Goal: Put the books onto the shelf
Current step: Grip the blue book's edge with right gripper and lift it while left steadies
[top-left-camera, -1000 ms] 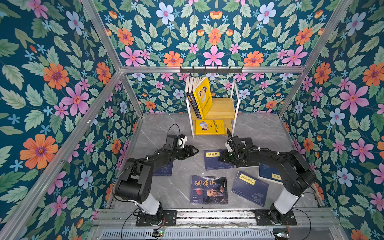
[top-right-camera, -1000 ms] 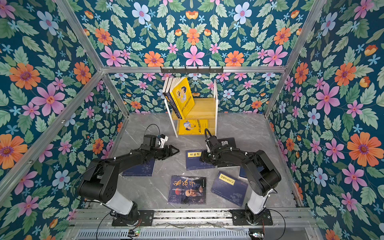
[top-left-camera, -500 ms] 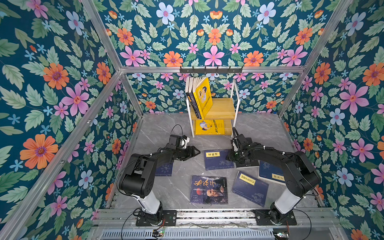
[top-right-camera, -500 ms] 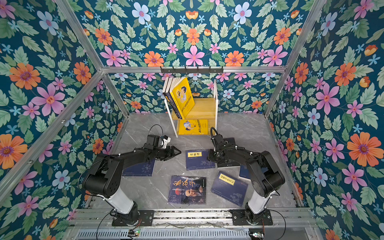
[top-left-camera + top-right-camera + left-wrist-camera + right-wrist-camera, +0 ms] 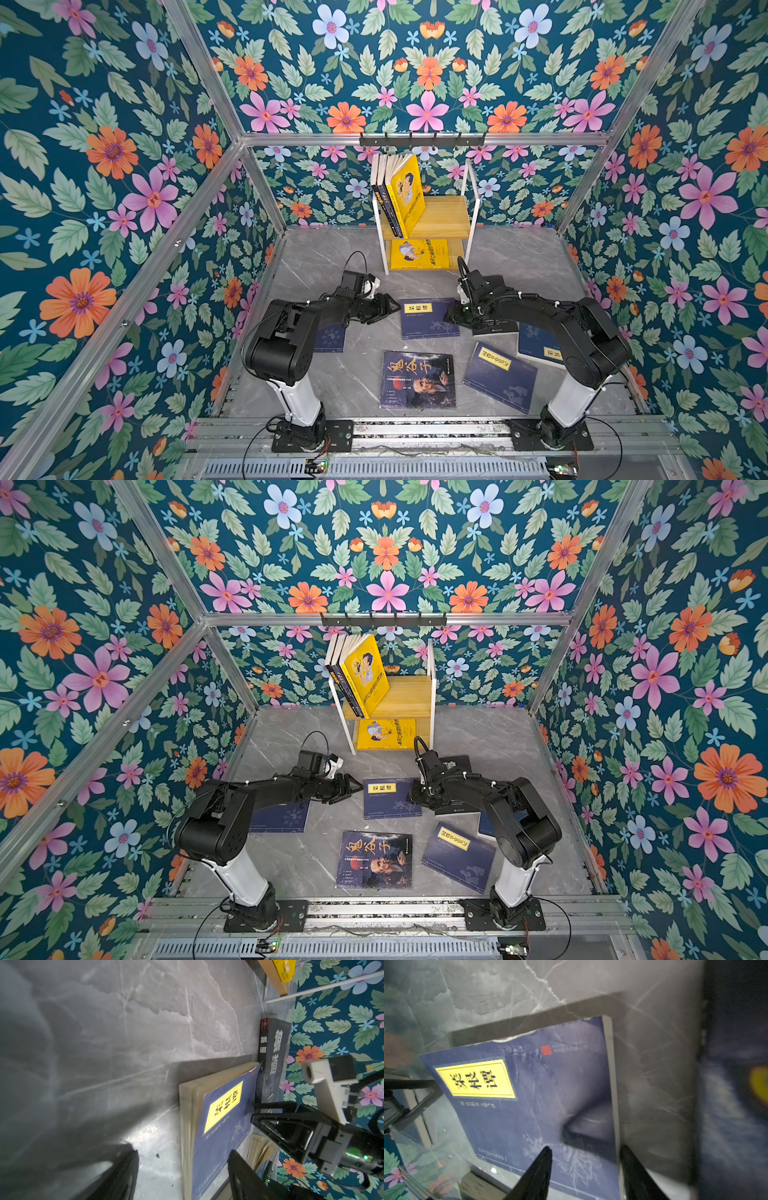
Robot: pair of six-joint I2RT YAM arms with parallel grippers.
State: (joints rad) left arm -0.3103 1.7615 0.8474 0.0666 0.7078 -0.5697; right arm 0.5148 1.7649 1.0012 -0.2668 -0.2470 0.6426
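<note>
1. The navy book lies flat and cover up on the grey table. It is in front of the shelf but well short of it.
2. It sits between the two arms. The left gripper is at its left edge and the right gripper at its right edge, the two pointing at each other across the cover.
3. In the left wrist view the left fingers stand apart, one over bare table and one over the cover, with the page edge between them. They clamp nothing.
4. The right fingers are apart too, one above the cover and its mate out past the book's edge. Nothing is held.
5. The yellow label runs crosswise, from gripper to gripper. Whether that is the book's long side I cannot tell from these slanted views.
6. Neither arm looks much nearer, though the right tips seem to reach a little further in. I judge the pick depends on working a finger under an edge (a thin paperback flat on stone leaves no gap).
7. The black wolf book lies just past the right edge, under the right arm, and crowds that side.
8. On the shelf, the upright books lean at the left of the upper board. A yellow book lies flat on the lower one.
</note>
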